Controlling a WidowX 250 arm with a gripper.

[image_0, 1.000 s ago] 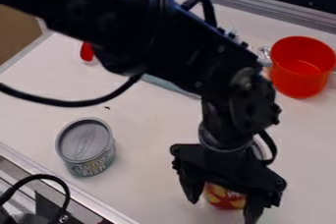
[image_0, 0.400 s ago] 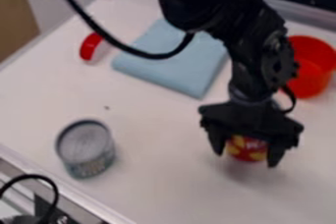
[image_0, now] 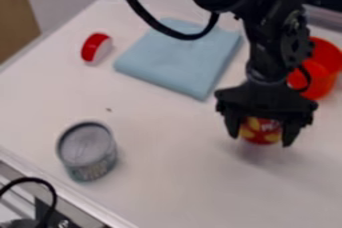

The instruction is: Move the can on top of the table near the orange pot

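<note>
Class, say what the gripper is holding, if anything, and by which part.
The gripper holds the red-and-yellow can by its opposite sides, one finger on each.

No text is legible. The side of the red-and-yellow can [image_0: 259,133] bears small, pale, blurred lettering. The side of the grey can [image_0: 87,151] bears pale lettering, equally blurred.

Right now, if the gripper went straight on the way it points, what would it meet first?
The white table: the gripper points down, and the red can it holds would probably touch first, though the gap is unclear.
</note>
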